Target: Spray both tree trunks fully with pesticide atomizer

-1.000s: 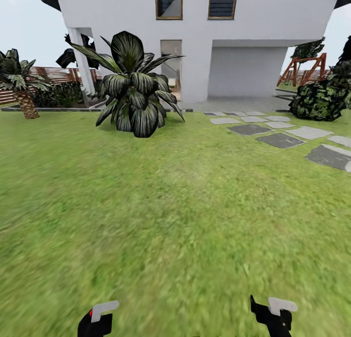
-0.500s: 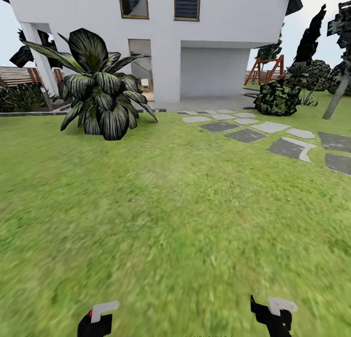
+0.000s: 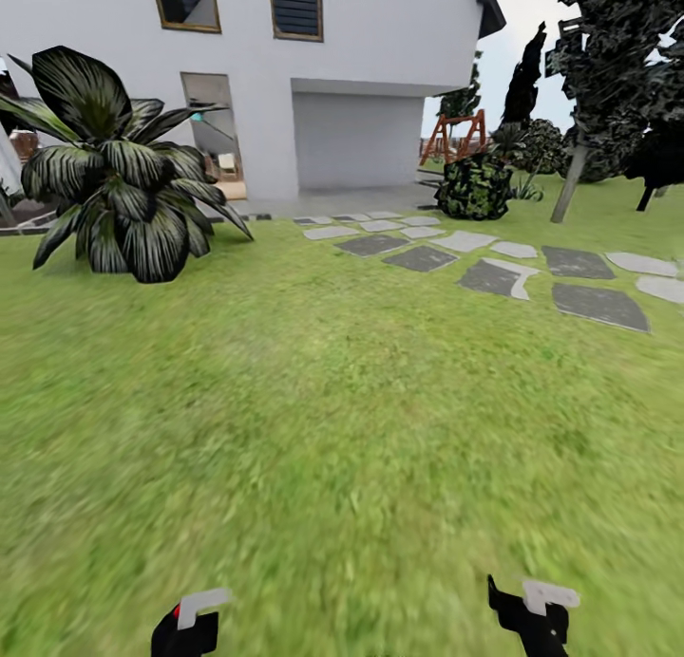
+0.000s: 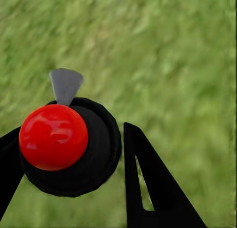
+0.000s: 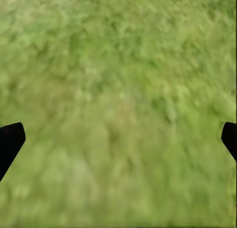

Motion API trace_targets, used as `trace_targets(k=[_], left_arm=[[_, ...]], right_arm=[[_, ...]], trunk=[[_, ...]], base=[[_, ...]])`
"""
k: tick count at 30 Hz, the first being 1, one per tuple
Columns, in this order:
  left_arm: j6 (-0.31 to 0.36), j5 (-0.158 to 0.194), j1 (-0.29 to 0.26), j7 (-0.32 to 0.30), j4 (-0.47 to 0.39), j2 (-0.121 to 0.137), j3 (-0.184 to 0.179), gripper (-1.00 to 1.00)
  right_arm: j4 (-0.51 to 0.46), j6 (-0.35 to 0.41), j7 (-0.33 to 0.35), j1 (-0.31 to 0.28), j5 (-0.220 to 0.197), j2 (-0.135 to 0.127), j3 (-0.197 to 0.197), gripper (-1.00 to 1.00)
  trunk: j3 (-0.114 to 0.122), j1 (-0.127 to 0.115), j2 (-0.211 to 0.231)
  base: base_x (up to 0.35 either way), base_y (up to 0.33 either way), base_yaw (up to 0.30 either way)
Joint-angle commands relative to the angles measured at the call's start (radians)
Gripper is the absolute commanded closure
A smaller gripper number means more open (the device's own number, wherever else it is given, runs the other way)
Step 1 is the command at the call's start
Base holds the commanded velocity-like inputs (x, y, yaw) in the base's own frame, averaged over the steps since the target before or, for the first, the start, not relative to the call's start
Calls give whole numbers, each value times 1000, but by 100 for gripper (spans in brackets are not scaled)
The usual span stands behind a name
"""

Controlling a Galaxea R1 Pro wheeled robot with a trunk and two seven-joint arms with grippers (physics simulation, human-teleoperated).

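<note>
The pesticide atomizer (image 4: 74, 156) is a round black body with a red ball cap (image 4: 53, 137) and a small grey nozzle. My left gripper (image 4: 69, 139) is shut on it, one black finger on each side. In the head view the left gripper (image 3: 190, 624) sits at the bottom edge with the red cap (image 3: 176, 610) just showing. My right gripper (image 3: 537, 611) is low on the right; its fingertips (image 5: 10, 141) stand wide apart over bare grass, so it is open and empty. A tree (image 3: 608, 49) with dark jagged foliage and a pale leaning tree trunk (image 3: 570, 184) stands far right.
A white house (image 3: 380, 30) lies ahead. A broad striped-leaf plant (image 3: 119, 187) stands at the left, and a round bush (image 3: 473, 187) beside the house. Grey stepping stones (image 3: 494, 275) cross the lawn (image 3: 313, 429) on the right. A wooden swing frame (image 3: 454, 137) stands behind the bush.
The whole head view has slid left as the camera turned right, bringing the tree and more stepping stones in at the right. Both grippers keep their places in the picture.
</note>
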Motion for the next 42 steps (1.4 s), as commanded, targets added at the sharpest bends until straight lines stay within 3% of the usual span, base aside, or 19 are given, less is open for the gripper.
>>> trace_targets(k=[1, 42], left_arm=[[-3, -11, -1, 2, 0, -1, 7, 100], [-3, -11, -1, 3, 0, 0, 7, 100]], right_arm=[[2, -4, -1, -1, 10, 1, -5, -100], [2, -4, -1, -1, 10, 1, -5, -100]], trunk=[[-1, 0, 0], [-1, 0, 0]], base=[[0, -275, -300], [0, -275, -300]])
